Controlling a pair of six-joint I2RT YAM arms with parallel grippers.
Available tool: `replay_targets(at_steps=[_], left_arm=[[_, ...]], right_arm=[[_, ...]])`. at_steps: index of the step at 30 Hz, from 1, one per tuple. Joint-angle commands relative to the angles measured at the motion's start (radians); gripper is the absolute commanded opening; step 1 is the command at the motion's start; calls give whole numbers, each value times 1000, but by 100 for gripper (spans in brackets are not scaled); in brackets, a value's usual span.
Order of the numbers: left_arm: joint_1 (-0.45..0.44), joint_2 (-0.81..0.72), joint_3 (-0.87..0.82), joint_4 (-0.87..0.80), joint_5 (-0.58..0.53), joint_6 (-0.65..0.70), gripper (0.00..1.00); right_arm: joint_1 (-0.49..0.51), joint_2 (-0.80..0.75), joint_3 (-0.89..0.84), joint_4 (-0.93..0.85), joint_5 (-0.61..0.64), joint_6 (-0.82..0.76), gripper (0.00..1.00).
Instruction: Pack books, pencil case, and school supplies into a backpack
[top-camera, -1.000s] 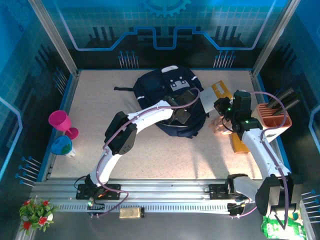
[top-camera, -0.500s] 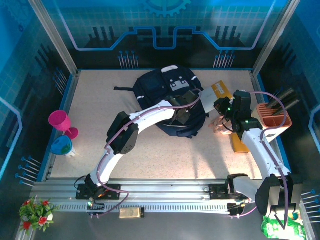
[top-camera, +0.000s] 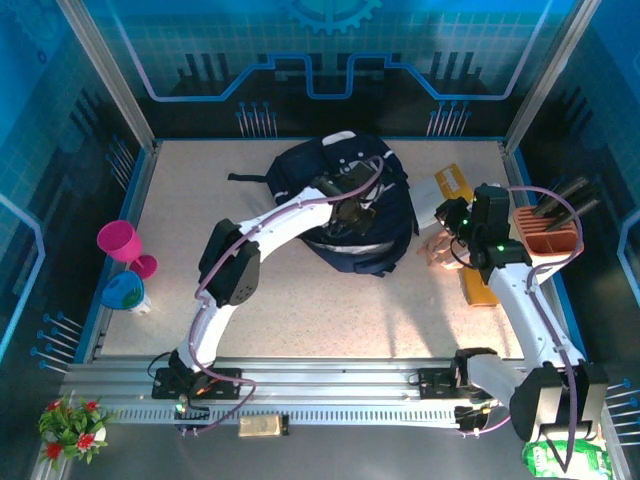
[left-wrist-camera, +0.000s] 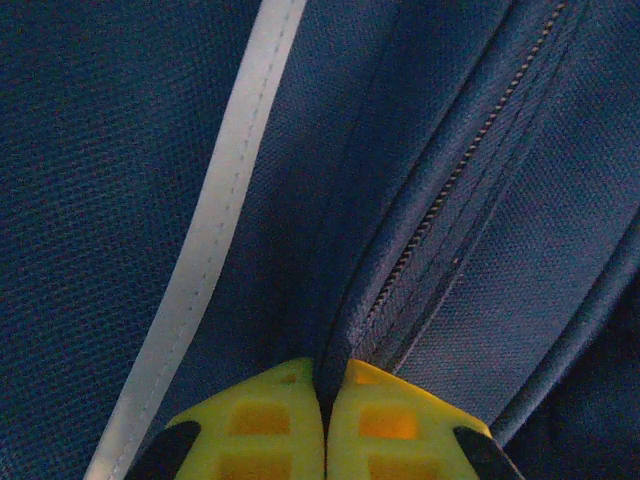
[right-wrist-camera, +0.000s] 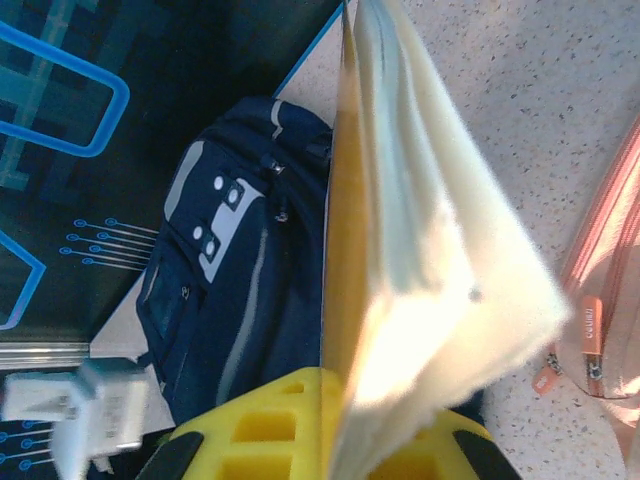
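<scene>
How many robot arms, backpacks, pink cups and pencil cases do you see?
Robot arms: 2, left arm and right arm
Backpack: 1
Pink cup: 1
Pencil case: 1
Total: 5

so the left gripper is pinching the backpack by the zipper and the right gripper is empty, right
No: the right gripper is shut on a book, as the right wrist view shows. The left gripper pinches the backpack by its zipper.

Both arms: white tubular links (top-camera: 283, 214), chunky black joint housings (top-camera: 236, 276), lilac cables (top-camera: 207, 280) looping alongside, green lights (top-camera: 466, 222) by the right wrist, yellow waffle-grid plastic fingertips (left-wrist-camera: 260, 430).
</scene>
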Motion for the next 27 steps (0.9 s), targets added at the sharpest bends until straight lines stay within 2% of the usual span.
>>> replay_targets(at_steps=[1,8,13,20,27], left_arm=[[56,-122,-47,71,47,-84,0],[141,-240,-185,288,119,-236,0],[162,-270,-200,382,171,-266,0],[165,-276,-164,397,214,-262,0],[167,-302,-161,397,249,-259,0]], right_arm=[[-21,-29,23,-48,35,-40,0],[-25,-72,23,-107,101,-88,0],[-25,-79,-4,-70,10,-80,0],[23,-49,-98,199,-207,45,0],[113,64,-118,403,-260,105,0]])
